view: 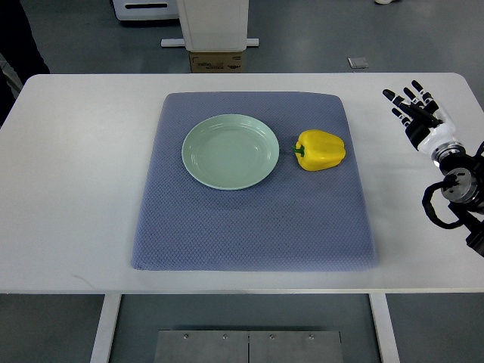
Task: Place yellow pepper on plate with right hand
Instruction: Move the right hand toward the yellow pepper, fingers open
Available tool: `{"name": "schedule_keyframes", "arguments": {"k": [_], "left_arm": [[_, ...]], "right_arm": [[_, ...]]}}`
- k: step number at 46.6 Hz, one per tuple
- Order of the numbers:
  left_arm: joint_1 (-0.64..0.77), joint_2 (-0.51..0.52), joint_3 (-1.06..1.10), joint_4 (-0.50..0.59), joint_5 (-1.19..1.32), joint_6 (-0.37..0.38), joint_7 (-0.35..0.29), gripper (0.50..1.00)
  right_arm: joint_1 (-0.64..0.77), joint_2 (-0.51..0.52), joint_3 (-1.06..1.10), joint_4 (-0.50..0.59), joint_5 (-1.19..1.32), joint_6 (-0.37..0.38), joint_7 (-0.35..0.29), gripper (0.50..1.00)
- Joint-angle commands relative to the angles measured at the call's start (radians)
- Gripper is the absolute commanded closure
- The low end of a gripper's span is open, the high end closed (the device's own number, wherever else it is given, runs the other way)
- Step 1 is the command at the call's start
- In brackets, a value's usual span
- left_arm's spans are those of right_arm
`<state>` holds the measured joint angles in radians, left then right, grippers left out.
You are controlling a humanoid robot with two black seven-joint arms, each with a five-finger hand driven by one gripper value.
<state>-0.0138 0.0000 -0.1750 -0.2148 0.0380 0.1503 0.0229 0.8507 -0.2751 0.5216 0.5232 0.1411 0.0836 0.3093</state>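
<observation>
You have bright, even overhead light and a sharp picture. The white table [76, 189] nearly washes out. Soft sheen sits on the plate [230, 151] and yellow pepper [321, 149]; shadows are faint and short.

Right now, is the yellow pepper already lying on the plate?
No, the yellow pepper lies on the blue mat just right of the plate, which holds nothing.

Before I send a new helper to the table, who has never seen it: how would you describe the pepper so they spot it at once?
Find the blue-grey mat on the white table. On it sits a pale green plate; the yellow pepper lies on the mat right beside the plate, on the side nearer the right hand. It is the only bright yellow thing, with a green stem pointing at the plate.
</observation>
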Motion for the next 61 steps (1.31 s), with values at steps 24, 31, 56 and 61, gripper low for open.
{"name": "schedule_keyframes", "arguments": {"k": [24, 31, 56, 61], "left_arm": [[0.000, 0.000, 0.000, 0.000, 0.000, 0.000, 0.000, 0.500], [0.000, 0.000, 0.000, 0.000, 0.000, -0.002, 0.000, 0.500], [0.000, 0.000, 0.000, 0.000, 0.000, -0.002, 0.000, 0.500], [0.000, 0.000, 0.000, 0.000, 0.000, 0.000, 0.000, 0.500]], "right_arm": [[-0.012, -0.045, -0.011, 0.225, -0.143, 0.022, 0.119, 0.500], [-0.019, -0.127, -0.012, 0.382, -0.186, 0.019, 0.117, 0.500], [0.045, -0.248, -0.192, 0.475, -0.560, 0.008, 0.099, 0.500], [0.086, -0.260, -0.282, 0.475, -0.635, -0.018, 0.100, 0.500]]}}
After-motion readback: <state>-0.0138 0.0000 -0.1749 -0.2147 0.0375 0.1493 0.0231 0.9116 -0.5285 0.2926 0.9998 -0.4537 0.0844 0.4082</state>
